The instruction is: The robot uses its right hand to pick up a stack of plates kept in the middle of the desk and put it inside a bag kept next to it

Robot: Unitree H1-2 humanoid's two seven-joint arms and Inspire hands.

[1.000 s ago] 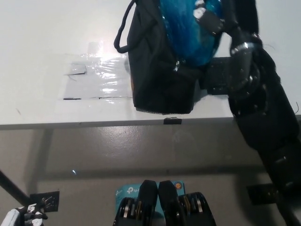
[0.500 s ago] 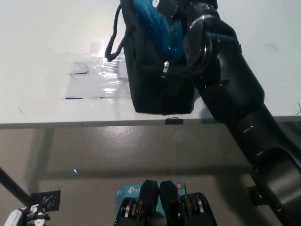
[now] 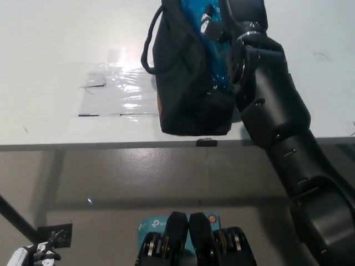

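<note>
Head view, looking steeply down at a white desk w/ its near edge running across the frame. Landmark: the black bag, standing upright near that edge, mouth facing up, a loop handle hanging off its left side.

Stack of plates — bright blue, glossy, seen only in part — sits in the bag's open mouth, between the bag's left wall and the black arm. How deep it sits cannot be told; top of the stack is cut off by the frame edge.

Right arm — black, bulky — rises from the lower right, crosses the desk edge just right of the bag and reaches over the bag's mouth. Right hand is at the mouth, against the blue plates; only a small part w/ a pale patch shows, so finger state cannot be told — spread, closed or gripping, not visible.

Left of the bag: a clear, shiny plastic sheet lies flat on the desk, touching or just beside the bag's base, w/ small dark tape marks at its edges.

Left hand — white — rests well below and left of the bag, at the frame's bottom-left corner, under desk level. Too little shows to tell its fingers.

Below the desk edge: grey floor.
</note>
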